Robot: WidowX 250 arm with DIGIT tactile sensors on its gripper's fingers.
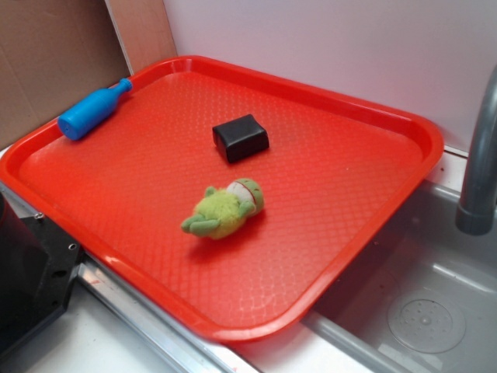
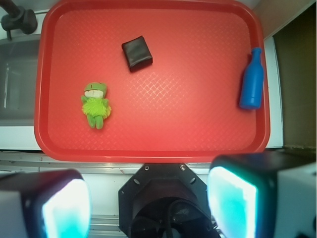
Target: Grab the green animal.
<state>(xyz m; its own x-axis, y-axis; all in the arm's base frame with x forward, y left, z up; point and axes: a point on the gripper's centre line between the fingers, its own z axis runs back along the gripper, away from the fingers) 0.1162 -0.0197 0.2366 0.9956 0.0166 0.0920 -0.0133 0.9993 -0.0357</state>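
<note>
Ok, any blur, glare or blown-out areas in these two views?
Exterior view: sharp on the frog, soft shadow under it, wall washed out pale. Wrist view: tray evenly lit and in focus, but the tool pads are blurred and glow cyan up close.

We see a red tray (image 1: pixel 404 124) with a textured floor, set partly over a grey sink (image 1: pixel 435 311). On it a black block (image 1: pixel 241 137) lies flat near the middle. A blue bottle (image 1: pixel 92 110) lies on its side by one rim, well apart from the block. A grey tap (image 1: pixel 477 155) rises beside the sink. Brown cardboard (image 1: pixel 46 54) stands behind the tray.
</note>
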